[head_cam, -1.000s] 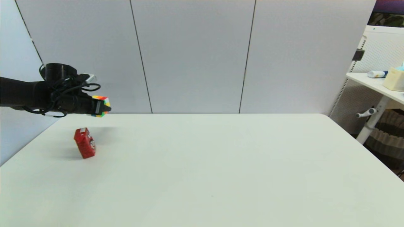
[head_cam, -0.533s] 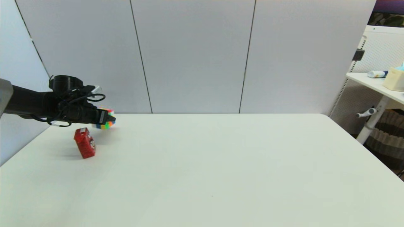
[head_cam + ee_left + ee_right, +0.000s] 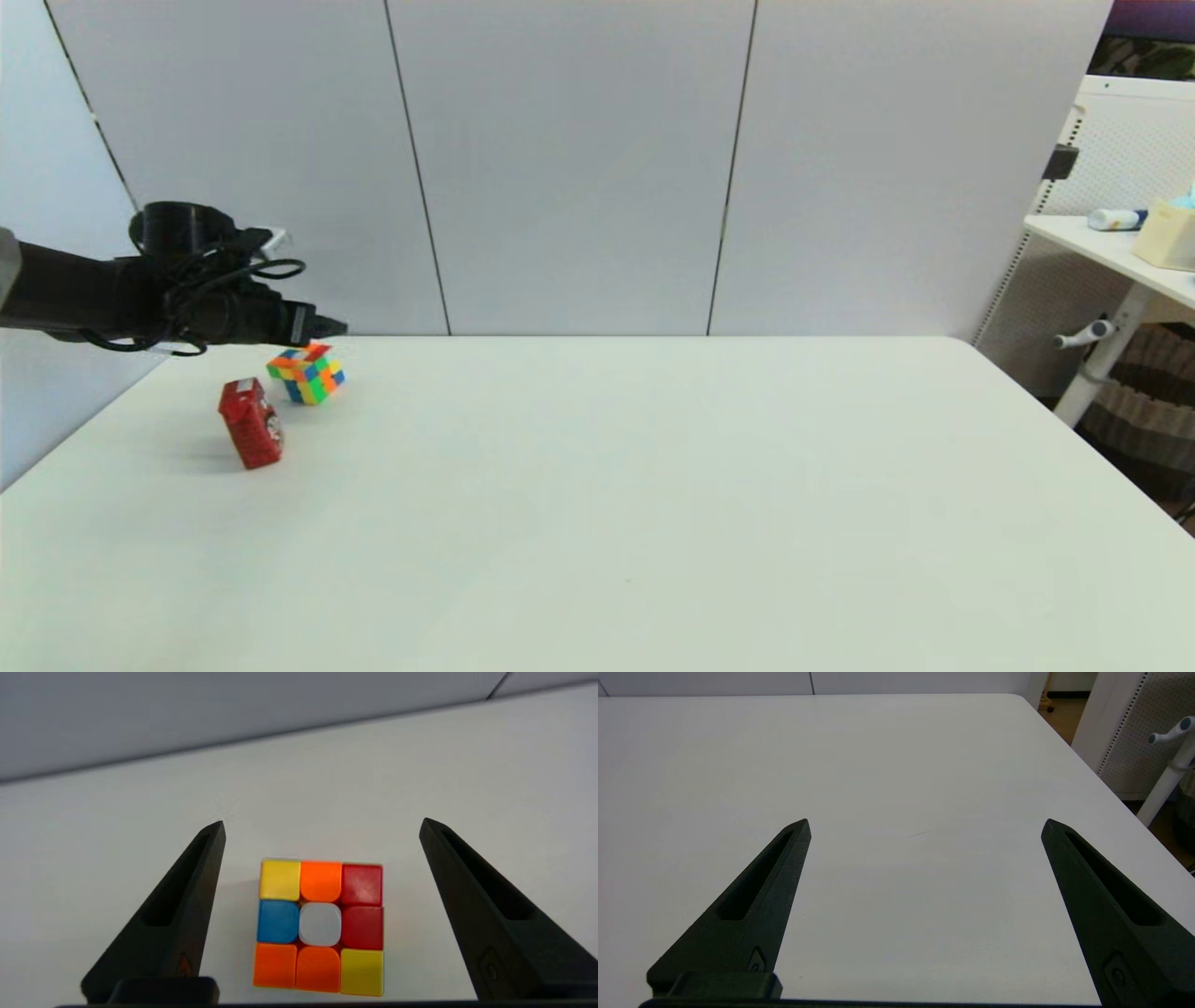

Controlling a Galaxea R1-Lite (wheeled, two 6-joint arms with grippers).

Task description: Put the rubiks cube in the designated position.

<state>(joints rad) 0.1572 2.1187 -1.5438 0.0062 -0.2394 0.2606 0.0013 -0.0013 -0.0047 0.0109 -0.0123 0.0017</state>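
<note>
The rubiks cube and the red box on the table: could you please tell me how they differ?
The rubiks cube is many-coloured squares; the red box is mostly one red. The cube is squat and even-sided; the box is taller than wide and leans. The cube lies farther from the robot, below the open left tool; the box nearer. Both rest free on the white table.

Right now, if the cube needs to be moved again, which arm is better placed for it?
Probably the left. The left gripper hangs just above the rubiks cube, jaws open on both sides of it, near the red box. The right gripper is over bare table, no cube nearby.
</note>
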